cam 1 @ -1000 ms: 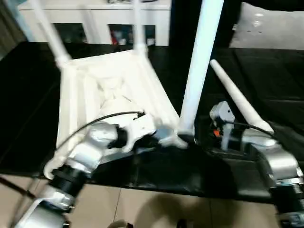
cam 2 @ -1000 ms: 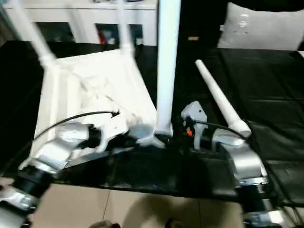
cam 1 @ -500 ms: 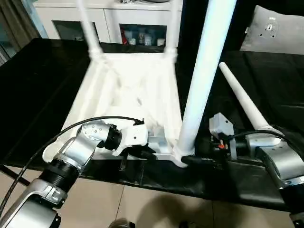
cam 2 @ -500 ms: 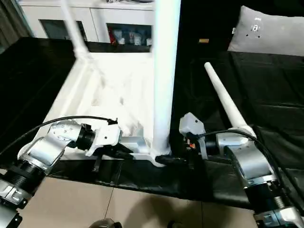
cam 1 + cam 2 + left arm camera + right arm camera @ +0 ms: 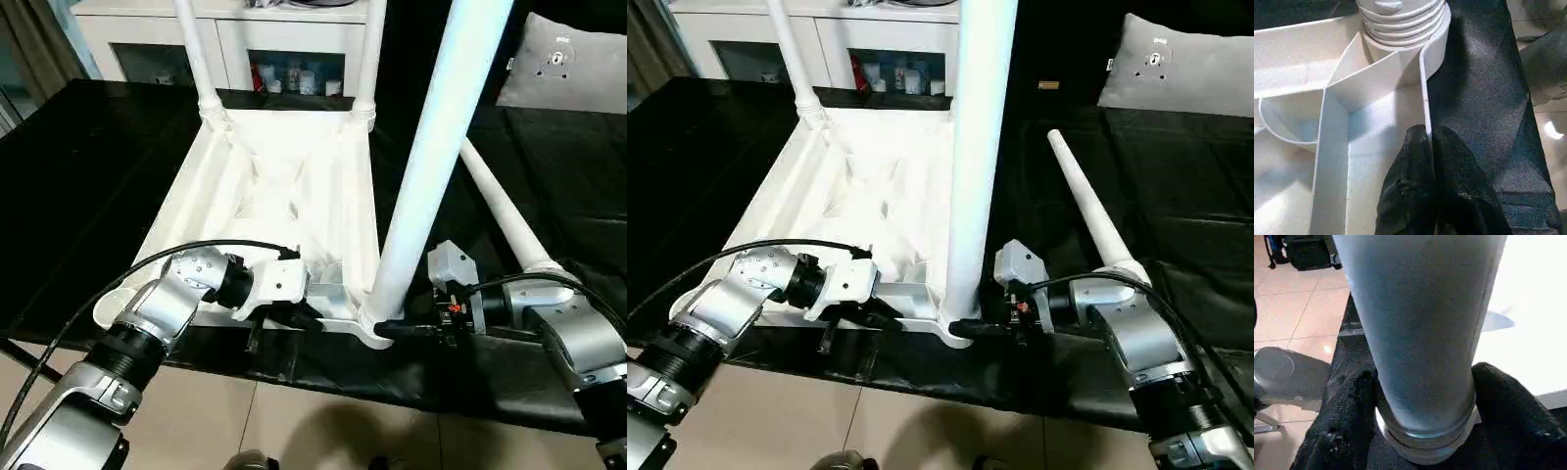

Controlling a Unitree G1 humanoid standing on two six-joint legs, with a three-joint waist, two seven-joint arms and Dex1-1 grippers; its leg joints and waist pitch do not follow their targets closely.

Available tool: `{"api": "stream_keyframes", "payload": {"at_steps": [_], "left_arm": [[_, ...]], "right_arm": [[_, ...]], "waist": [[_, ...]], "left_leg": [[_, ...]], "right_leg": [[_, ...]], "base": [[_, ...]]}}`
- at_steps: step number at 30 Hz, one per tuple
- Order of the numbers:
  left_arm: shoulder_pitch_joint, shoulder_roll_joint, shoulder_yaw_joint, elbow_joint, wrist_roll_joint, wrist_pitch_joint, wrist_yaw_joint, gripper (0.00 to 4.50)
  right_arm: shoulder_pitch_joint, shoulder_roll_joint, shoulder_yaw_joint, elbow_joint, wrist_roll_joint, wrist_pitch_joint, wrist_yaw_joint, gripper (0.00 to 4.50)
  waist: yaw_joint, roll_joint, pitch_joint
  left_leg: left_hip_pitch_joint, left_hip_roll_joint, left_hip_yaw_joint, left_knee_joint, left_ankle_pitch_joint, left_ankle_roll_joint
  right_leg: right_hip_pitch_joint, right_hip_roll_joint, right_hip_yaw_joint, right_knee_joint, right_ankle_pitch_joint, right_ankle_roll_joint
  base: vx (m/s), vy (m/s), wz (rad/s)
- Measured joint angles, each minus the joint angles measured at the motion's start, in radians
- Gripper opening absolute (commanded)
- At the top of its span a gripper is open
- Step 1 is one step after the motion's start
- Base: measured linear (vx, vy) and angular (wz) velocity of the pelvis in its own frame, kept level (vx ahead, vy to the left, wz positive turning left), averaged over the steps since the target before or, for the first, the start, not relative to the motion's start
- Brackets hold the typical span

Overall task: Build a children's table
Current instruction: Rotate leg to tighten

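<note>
The children's table lies upside down on the black work surface, its ribbed white top (image 5: 274, 186) facing up. Two legs (image 5: 196, 49) (image 5: 370, 49) stand in the far corners. A third leg (image 5: 431, 166) stands in the near right corner socket. Another leg (image 5: 500, 215) lies loose on the black cover to the right. My left gripper (image 5: 304, 315) is shut on the top's near rim (image 5: 1423, 88), just beside the third leg's threaded base (image 5: 1400, 19). My right gripper (image 5: 387, 331) holds that leg's base, one finger (image 5: 1347, 426) pressed to each side.
A white glass-doored cabinet (image 5: 284, 39) stands behind the work surface. A grey cushion (image 5: 573, 59) lies at the far right. The table top's near corner sits close to the work surface's front edge, with tiled floor (image 5: 294, 421) below. A black cable (image 5: 147, 269) loops over my left forearm.
The camera has shifted and steadied. My right gripper's fingers have closed in around the base of the near right leg. The left gripper has kept its grip on the rim.
</note>
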Motion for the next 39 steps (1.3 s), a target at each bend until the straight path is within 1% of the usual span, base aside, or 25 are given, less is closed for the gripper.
{"api": "stream_keyframes", "payload": {"at_steps": [3,5,6,9,10,12,14,16,17,20,21,22,24,26,28,29,31,33,35,37,39], "left_arm": [[0.005,-0.001,0.007,-0.005,-0.011,0.025,0.0,0.0],[0.028,-0.009,0.024,-0.043,-0.016,0.088,0.021,0.0],[0.048,-0.011,0.047,-0.068,-0.016,0.141,0.051,0.0],[0.068,-0.038,0.075,-0.108,0.007,0.258,0.153,0.0],[0.077,-0.068,0.089,-0.122,0.021,0.306,0.213,0.0],[0.079,-0.121,0.103,-0.131,0.044,0.372,0.3,0.0],[0.079,-0.18,0.107,-0.139,0.057,0.426,0.388,0.0],[0.08,-0.211,0.108,-0.147,0.057,0.454,0.428,0.0],[0.08,-0.238,0.117,-0.147,0.062,0.474,0.467,0.0],[0.078,-0.29,0.129,-0.146,0.075,0.508,0.543,0.0],[0.077,-0.291,0.129,-0.147,0.076,0.508,0.545,0.0],[0.077,-0.291,0.128,-0.15,0.08,0.508,0.545,0.0],[0.075,-0.287,0.118,-0.159,0.082,0.508,0.543,0.0],[0.074,-0.273,0.107,-0.17,0.081,0.5,0.53,0.0],[0.074,-0.26,0.102,-0.177,0.079,0.488,0.514,0.0],[0.074,-0.253,0.101,-0.178,0.079,0.483,0.506,0.0],[0.074,-0.229,0.097,-0.178,0.077,0.459,0.481,0.0],[0.074,-0.214,0.097,-0.177,0.074,0.446,0.462,0.0],[0.072,-0.185,0.093,-0.167,0.06,0.409,0.41,0.0],[0.072,-0.149,0.088,-0.155,0.042,0.366,0.355,0.0],[0.071,-0.12,0.087,-0.143,0.037,0.328,0.311,0.0]], "right_arm": [[0.019,0.018,-0.019,-0.009,0.017,0.029,-0.013,2.68],[0.042,0.053,-0.035,-0.036,0.029,0.074,-0.06,2.64],[0.054,0.086,-0.046,-0.048,0.028,0.104,-0.116,2.64],[0.054,0.165,-0.073,-0.057,-0.006,0.144,-0.281,2.62],[0.054,0.217,-0.096,-0.055,-0.027,0.164,-0.375,2.62],[0.042,0.287,-0.126,-0.048,-0.059,0.2,-0.515,2.62],[0.021,0.336,-0.144,-0.038,-0.093,0.221,-0.637,2.62],[0.011,0.358,-0.155,-0.036,-0.108,0.234,-0.695,2.62],[-0.003,0.388,-0.168,-0.031,-0.118,0.253,-0.755,2.62],[-0.026,0.439,-0.191,-0.012,-0.134,0.262,-0.856,2.62],[-0.026,0.444,-0.194,-0.012,-0.134,0.261,-0.862,3.18],[-0.026,0.449,-0.198,-0.012,-0.134,0.26,-0.868,3.32],[-0.026,0.463,-0.204,-0.015,-0.133,0.256,-0.884,3.32],[-0.025,0.46,-0.204,-0.019,-0.127,0.25,-0.88,3.68],[-0.014,0.449,-0.204,-0.031,-0.108,0.242,-0.851,3.85],[-0.006,0.437,-0.204,-0.04,-0.104,0.239,-0.832,3.85],[0.006,0.396,-0.199,-0.05,-0.078,0.233,-0.764,4.08],[0.006,0.373,-0.196,-0.058,-0.072,0.229,-0.725,4.21],[0.014,0.294,-0.168,-0.063,-0.063,0.215,-0.624,4.42],[0.036,0.221,-0.15,-0.08,-0.043,0.192,-0.515,4.42],[0.041,0.179,-0.141,-0.086,-0.028,0.174,-0.421,4.42]], "waist": [[0.0,0.0,0.0],[-0.002,0.0,0.0],[-0.007,0.0,0.0],[-0.03,-0.001,-0.001],[-0.046,-0.002,0.0],[-0.07,-0.003,0.0],[-0.086,-0.003,0.0],[-0.097,-0.003,0.0],[-0.101,-0.003,0.0],[-0.102,-0.003,0.0],[-0.102,-0.003,0.0],[-0.102,-0.003,0.0],[-0.1,-0.003,0.0],[-0.093,-0.003,0.0],[-0.089,-0.003,0.0],[-0.085,-0.003,0.0],[-0.074,-0.002,0.0],[-0.068,-0.002,0.0],[-0.059,-0.001,0.001],[-0.049,-0.001,0.001],[-0.044,-0.001,0.001]], "left_leg": [[0.0,0.0,0.0,0.0,0.0,0.0],[0.0,0.001,0.0,0.0,0.0,0.0],[0.001,0.001,0.0,0.0,0.0,0.0],[0.004,0.001,0.001,0.0,0.0,-0.006],[0.009,0.001,0.001,0.0,0.0,-0.008],[0.015,0.0,0.001,-0.001,0.0,-0.008],[0.016,0.0,0.0,0.0,0.0,-0.008],[0.016,0.0,-0.002,-0.002,0.001,-0.008],[0.014,0.0,-0.002,-0.002,0.001,-0.008],[0.013,0.0,-0.002,-0.002,0.001,-0.008],[0.012,0.0,-0.002,-0.002,0.0,-0.007],[0.01,0.0,-0.002,-0.003,0.0,-0.006],[0.009,0.0,-0.002,-0.004,-0.001,-0.005],[0.009,0.0,-0.002,-0.007,-0.001,-0.004],[0.008,0.0,-0.002,-0.009,0.001,-0.001],[0.007,0.0,-0.002,-0.009,0.0,-0.001],[0.005,0.0,-0.002,-0.008,0.001,-0.001],[0.002,0.0,-0.002,-0.007,0.001,0.0],[0.001,0.0,-0.002,-0.005,0.001,0.0],[0.0,0.0,-0.002,-0.004,0.001,-0.001],[0.0,0.0,-0.001,-0.003,0.001,-0.001]], "right_leg": [[0.0,0.0,0.0,0.0,0.0,0.0],[0.0,0.0,0.0,0.001,0.0,0.0],[0.001,0.0,0.0,0.001,0.0,0.0],[0.002,0.001,0.0,0.0,-0.001,0.003],[0.006,0.001,0.0,0.0,-0.001,0.003],[0.01,0.001,-0.001,-0.003,-0.002,0.004],[0.012,0.001,-0.004,-0.007,-0.002,0.004],[0.012,0.001,-0.006,-0.012,-0.002,0.004],[0.012,0.001,-0.005,-0.013,-0.002,0.004],[0.011,0.001,-0.005,-0.015,-0.001,0.005],[0.011,0.001,-0.005,-0.015,-0.001,0.005],[0.011,0.001,-0.005,-0.015,-0.001,0.004],[0.011,0.001,-0.004,-0.015,0.001,0.004],[0.01,0.001,-0.004,-0.014,0.002,0.003],[0.008,0.002,-0.004,-0.011,0.002,0.0],[0.006,0.002,-0.004,-0.009,0.001,0.0],[0.003,0.002,-0.003,-0.006,0.0,0.0],[-0.001,0.002,-0.003,-0.003,0.0,-0.001],[-0.002,0.001,-0.003,-0.002,0.0,-0.001],[-0.002,0.001,-0.002,-0.002,0.0,0.0],[-0.002,0.001,-0.001,-0.002,0.0,0.001]], "base": [[0.0,0.0,0.0],[0.0,0.0,0.0],[0.0,0.0,0.0],[0.0,0.0,0.0],[0.0,0.0,0.0],[0.0,0.0,0.0],[0.0,0.0,0.0],[0.0,0.0,0.0],[0.0,0.0,0.0],[0.0,0.0,0.0],[0.0,0.0,0.0],[0.0,0.0,0.0],[0.0,0.0,0.0],[0.0,0.0,0.0],[0.0,0.0,0.0],[0.0,0.0,0.0],[0.0,0.0,0.0],[0.0,0.0,0.0],[0.0,0.0,0.0],[0.0,0.0,0.0],[0.0,0.0,0.0]]}}
